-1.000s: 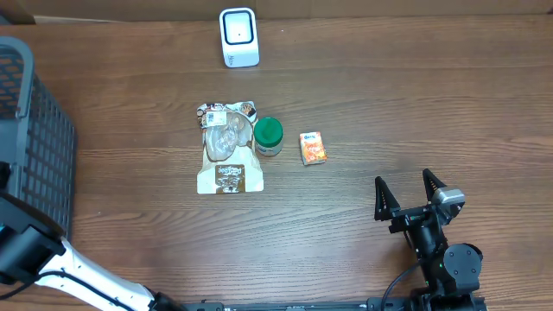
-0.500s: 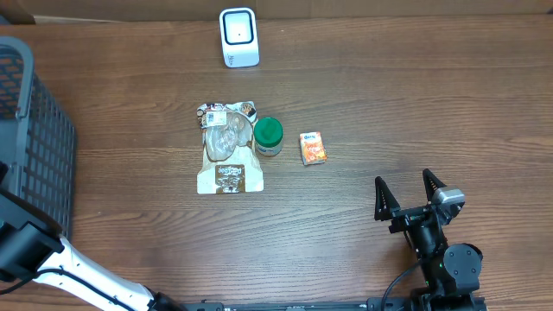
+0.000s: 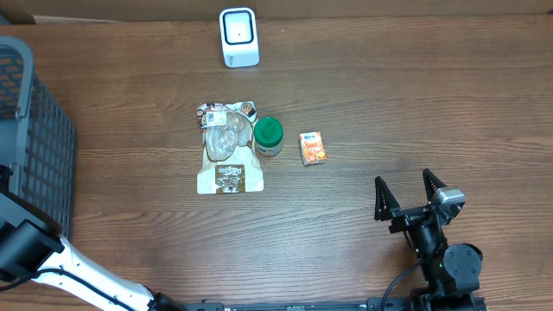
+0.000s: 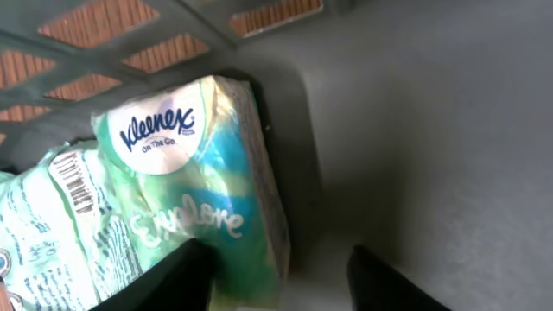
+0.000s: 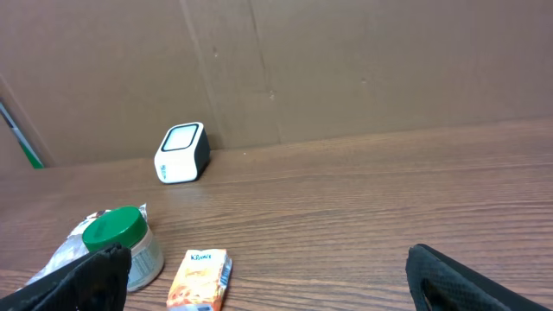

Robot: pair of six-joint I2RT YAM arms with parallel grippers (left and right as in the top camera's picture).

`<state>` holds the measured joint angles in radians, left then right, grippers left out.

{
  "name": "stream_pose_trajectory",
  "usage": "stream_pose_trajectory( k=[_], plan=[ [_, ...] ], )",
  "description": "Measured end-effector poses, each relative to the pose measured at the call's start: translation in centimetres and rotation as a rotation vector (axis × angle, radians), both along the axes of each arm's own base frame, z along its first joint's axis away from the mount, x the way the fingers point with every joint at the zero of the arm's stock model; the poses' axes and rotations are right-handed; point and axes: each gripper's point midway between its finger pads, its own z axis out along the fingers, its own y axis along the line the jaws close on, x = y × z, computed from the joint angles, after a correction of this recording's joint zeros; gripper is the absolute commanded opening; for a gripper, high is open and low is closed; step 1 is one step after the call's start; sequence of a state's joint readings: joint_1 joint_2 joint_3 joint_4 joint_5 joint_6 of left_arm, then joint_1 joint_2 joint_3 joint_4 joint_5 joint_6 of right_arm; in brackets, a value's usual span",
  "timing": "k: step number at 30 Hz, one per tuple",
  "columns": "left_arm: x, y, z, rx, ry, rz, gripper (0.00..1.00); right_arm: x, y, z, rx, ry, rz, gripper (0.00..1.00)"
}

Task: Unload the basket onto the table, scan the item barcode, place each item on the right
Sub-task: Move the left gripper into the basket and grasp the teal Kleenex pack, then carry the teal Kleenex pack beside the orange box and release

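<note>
Since the overhead view barely differs across the last second, little change can be reported – only the left arm [image 3: 34, 250] at the table's left edge is seen to have shifted slightly. The pouch [image 3: 228, 149], jar [image 3: 269, 136] and carton [image 3: 313, 148] are unmoved. The real action is caught by the left wrist view alone. There the left gripper [image 4: 276, 263] is held down inside the basket [image 4: 415, 130], its jaws partly open and straddling the near end of a tissue pack [image 4: 181, 181]. One finger is laid against the pack's face, the other is kept apart on the grey floor, so nothing is gripped yet.

The pack is judged to be the item to scan. It is leaned against the basket's slatted wall, touching a second pack [image 4: 52, 216] with a printed barcode. A grasp looks to be in hand, with lifting and presenting to the scanner [image 3: 238, 36] still undone – the scanner stands at the table's far edge, well apart from the basket.

The right gripper [image 3: 403, 180] is parked near the front right, jaws wide and empty.

The table [image 3: 415, 95] is dark wood-grain, flat and uncluttered. A plain cardboard wall [image 5: 346, 60] is seen behind it.
</note>
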<state>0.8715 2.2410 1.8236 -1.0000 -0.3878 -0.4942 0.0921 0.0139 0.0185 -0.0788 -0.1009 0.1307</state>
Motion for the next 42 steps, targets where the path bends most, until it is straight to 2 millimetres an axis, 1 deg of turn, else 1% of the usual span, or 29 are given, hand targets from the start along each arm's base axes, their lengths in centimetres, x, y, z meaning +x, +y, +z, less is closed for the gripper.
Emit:
stream_pose_trajectory(
  k=[1, 3, 10, 13, 16, 18, 20, 22, 24, 27, 29, 30, 31, 32, 34, 35, 36, 37, 38, 39, 40, 41, 42],
  plan=[
    [0.0, 0.0, 0.0, 0.000, 0.003, -0.002, 0.30, 0.0, 0.0, 0.0, 0.000, 0.000, 0.000, 1.00],
    [-0.1, 0.0, -0.1, 0.004, 0.004, 0.006, 0.05, 0.0, 0.0, 0.0, 0.000, 0.000, 0.000, 1.00],
    [-0.4, -0.2, -0.1, -0.004, 0.021, 0.000, 0.05, 0.0, 0.0, 0.0, 0.000, -0.001, 0.000, 1.00],
    [-0.4, -0.8, 0.0, -0.036, 0.019, -0.003, 0.04, 0.0, 0.0, 0.0, 0.000, 0.000, 0.000, 1.00],
    [0.3, -1.4, 0.5, -0.078, -0.020, -0.011, 0.04, 0.0, 0.0, 0.0, 0.000, 0.000, 0.000, 1.00],
    [1.1, -1.5, 1.6, -0.088, -0.063, -0.018, 0.04, 0.0, 0.0, 0.0, 0.001, 0.000, 0.000, 1.00],
    [2.2, -1.5, 3.6, -0.080, -0.119, -0.032, 0.04, 0.0, 0.0, 0.0, 0.000, -0.001, 0.000, 1.00],
    [3.5, -1.7, 6.8, -0.051, -0.196, -0.054, 0.04, 0.0, 0.0, 0.0, 0.000, 0.000, 0.000, 1.00],
    [5.0, -2.4, 10.8, -0.008, -0.289, -0.091, 0.04, 0.0, 0.0, 0.0, 0.000, 0.000, 0.000, 1.00],
    [6.6, -4.3, 17.8, 0.078, -0.430, -0.158, 0.04, 0.0, 0.0, 0.0, 0.000, -0.001, 0.000, 1.00],
    [7.1, -6.2, 22.1, 0.134, -0.508, -0.206, 0.04, 0.0, 0.0, 0.0, 0.000, 0.000, 0.000, 1.00],
    [7.3, -7.5, 24.4, 0.164, -0.551, -0.237, 0.04, 0.0, 0.0, 0.0, 0.000, 0.000, 0.000, 1.00],
    [7.6, -9.5, 27.4, 0.199, -0.606, -0.284, 0.04, 0.0, 0.0, 0.0, 0.000, 0.000, 0.000, 1.00],
    [7.6, -10.1, 28.1, 0.206, -0.622, -0.297, 0.04, 0.0, 0.0, 0.0, 0.000, 0.000, 0.000, 1.00],
    [8.1, -13.3, 31.1, 0.234, -0.680, -0.387, 0.04, 0.0, 0.0, 0.0, 0.000, 0.000, 0.000, 1.00],
    [8.5, -15.0, 32.4, 0.240, -0.706, -0.438, 0.04, 0.0, 0.0, 0.0, 0.000, 0.000, 0.000, 1.00],
    [9.0, -17.8, 33.8, 0.243, -0.733, -0.517, 0.04, 0.0, 0.0, 0.0, 0.000, -0.001, 0.000, 1.00],
    [9.3, -19.6, 34.5, 0.236, -0.749, -0.568, 0.04, 0.0, 0.0, 0.0, 0.000, 0.000, 0.000, 1.00],
    [9.7, -22.0, 35.1, 0.220, -0.760, -0.634, 0.04, 0.0, 0.0, 0.0, 0.000, 0.000, 0.000, 1.00],
    [10.2, -24.8, 35.4, 0.196, -0.766, -0.712, 0.04, 0.0, 0.0, 0.0, 0.000, 0.000, 0.000, 1.00],
    [10.5, -27.4, 35.4, 0.166, -0.767, -0.785, 0.04, 0.0, 0.0, 0.0, 0.000, 0.000, 0.000, 1.00],
    [10.8, -29.5, 35.4, 0.141, -0.765, -0.843, 0.04, 0.0, 0.0, 0.0, 0.000, -0.001, 0.000, 1.00],
    [11.2, -32.4, 35.0, 0.100, -0.758, -0.925, 0.04, 0.0, 0.0, 0.0, 0.000, 0.000, 0.000, 1.00]
  ],
)
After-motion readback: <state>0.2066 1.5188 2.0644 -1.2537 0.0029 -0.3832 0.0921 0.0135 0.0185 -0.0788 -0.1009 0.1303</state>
